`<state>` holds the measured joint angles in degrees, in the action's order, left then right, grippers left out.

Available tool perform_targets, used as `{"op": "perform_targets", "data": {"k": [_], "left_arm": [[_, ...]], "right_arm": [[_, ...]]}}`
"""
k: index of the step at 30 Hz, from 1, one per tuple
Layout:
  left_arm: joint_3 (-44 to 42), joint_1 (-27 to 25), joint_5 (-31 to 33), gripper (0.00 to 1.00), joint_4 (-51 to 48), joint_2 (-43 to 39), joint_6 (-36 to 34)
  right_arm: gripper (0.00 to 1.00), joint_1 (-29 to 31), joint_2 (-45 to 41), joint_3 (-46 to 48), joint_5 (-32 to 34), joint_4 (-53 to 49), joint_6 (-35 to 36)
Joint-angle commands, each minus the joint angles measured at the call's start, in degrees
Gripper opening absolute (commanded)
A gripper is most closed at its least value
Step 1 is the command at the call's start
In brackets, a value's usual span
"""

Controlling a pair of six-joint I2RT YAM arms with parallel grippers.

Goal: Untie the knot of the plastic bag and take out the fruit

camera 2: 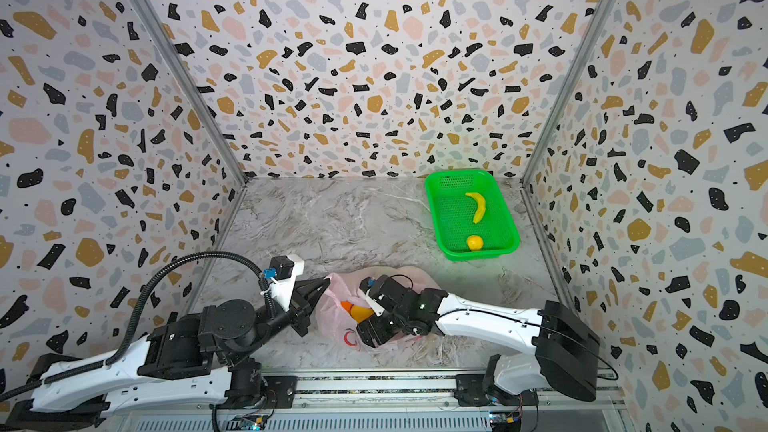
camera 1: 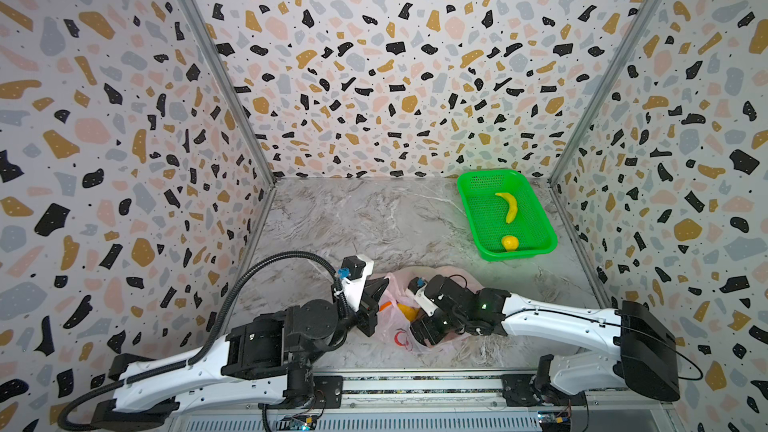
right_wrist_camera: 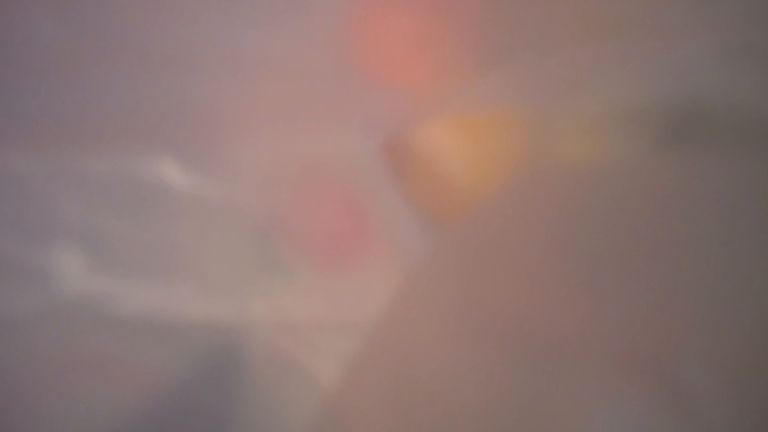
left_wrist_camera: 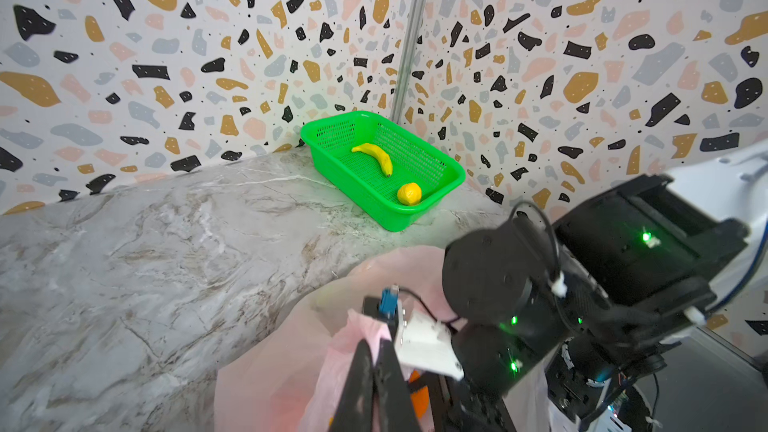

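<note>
One crumpled pink plastic bag (camera 1: 390,324) (translucent)

Green mesh basket (camera 1: 519,253) (camera 2: 484,253) (left_wrist_camera: 353,189) sits right of centre in both top views, at the far right corner of the worktop (camera 1: 353,222) (left_wrist_camera: 166,263), close to both walls there. Inside it:
- banana (camera 1: 510,205) (camera 2: 478,206) (left_wrist_camera: 376,155), lying flat on the mesh floor, mid-basket
- lemon (camera 1: 509,243) (camera 2: 474,242) (left_wrist_camera: 409,194), against the near end wall, apart from the banana

Worktop is grey-white marble pattern. Terrazzo-print wall panels (camera 1: 395,56) close it in on three sides and meet at aluminium corner posts (camera 1: 215,64) (left_wrist_camera: 412,35). A metal rail (camera 1: 415,386) runs along the bottom edge of the frame. Right wrist view is blurred pink-grey haze, nothing readable.
</note>
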<state>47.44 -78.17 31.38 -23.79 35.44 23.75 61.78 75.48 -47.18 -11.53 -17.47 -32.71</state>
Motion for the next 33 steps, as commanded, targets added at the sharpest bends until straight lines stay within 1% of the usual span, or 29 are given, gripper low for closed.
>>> {"op": "perform_targets", "data": {"k": [1, 4, 6, 8, 10, 11, 13, 14, 16, 17, 19, 20, 22, 25, 28, 30, 32, 33], "left_arm": [[-5.52, -0.53, -5.67, 0.00, 1.92, -3.17, 4.54], [-9.88, -1.09, -7.32, 0.00, 3.08, -8.17, 6.80], [-10.61, -1.07, -8.33, 0.00, 2.44, -10.03, 6.71], [-9.72, -1.11, -8.59, 0.00, 1.06, -10.78, 5.72], [-6.90, -1.11, -6.91, 0.00, -0.83, -10.41, 3.26], [-5.30, -1.11, -5.89, 0.00, -1.67, -9.66, 1.77], [-1.11, -1.08, -3.18, 0.00, -2.95, -7.02, -1.39], [0.41, -1.11, -2.40, 0.00, -3.17, -5.56, -2.39], [2.50, -1.11, -1.54, 0.00, -2.64, -1.96, -3.78], [3.10, -1.08, -1.14, 0.00, -2.70, -0.28, -3.80], [3.92, -1.11, -0.29, 0.00, -2.51, 2.66, -3.80], [4.06, -1.11, 0.18, 0.00, -2.19, 3.33, -3.73], [3.91, -1.10, 1.19, 0.00, -0.77, 3.67, -3.25], [4.79, -1.11, 2.47, 0.00, -0.06, 3.70, -2.66], [6.79, -1.11, 2.91, 0.00, -1.22, 4.53, -2.87], [7.55, -1.11, 2.68, 0.00, -1.43, 4.48, -3.31], [7.43, -1.11, 2.22, 0.00, -0.82, 3.75, -3.62], [7.11, -1.11, 1.99, 0.00, -0.59, 3.34, -3.62]], "right_arm": [[0.99, -3.13, -3.20, 0.87, 8.32, 5.54, -4.47], [1.00, -5.33, -3.64, 3.00, 14.92, 11.19, -7.05], [0.99, -7.52, -3.16, 3.84, 18.80, 13.68, -8.12], [0.99, -9.25, -2.80, 4.33, 23.62, 15.86, -8.18], [0.99, -11.41, -2.39, 4.38, 27.44, 17.67, -7.81], [0.99, -12.64, -2.00, 4.46, 27.46, 18.58, -7.60], [0.99, -15.69, -0.90, 2.97, 23.04, 18.51, -5.67], [0.99, -15.93, -0.78, 1.58, 20.88, 17.34, -3.19], [0.99, -13.61, -2.68, -0.53, 18.74, 14.57, 2.73], [0.99, -12.07, -4.19, -0.38, 19.03, 14.01, 4.62], [0.99, -9.51, -7.69, 0.31, 18.47, 11.53, 7.47], [0.99, -8.97, -9.22, 0.31, 18.01, 9.62, 7.75], [0.99, -7.48, -13.08, 0.90, 17.15, 7.42, 9.25], [0.99, -4.20, -19.42, 2.03, 17.92, 5.11, 11.72], [0.99, -0.70, -23.44, 3.92, 18.29, 4.51, 16.67], [1.00, -0.04, -24.86, 5.37, 16.48, 4.06, 19.92], [0.95, -0.01, -25.39, 6.58, 14.76, 3.99, 22.84], [0.88, -0.02, -25.75, 7.02, 14.18, 4.19, 24.16]]}}
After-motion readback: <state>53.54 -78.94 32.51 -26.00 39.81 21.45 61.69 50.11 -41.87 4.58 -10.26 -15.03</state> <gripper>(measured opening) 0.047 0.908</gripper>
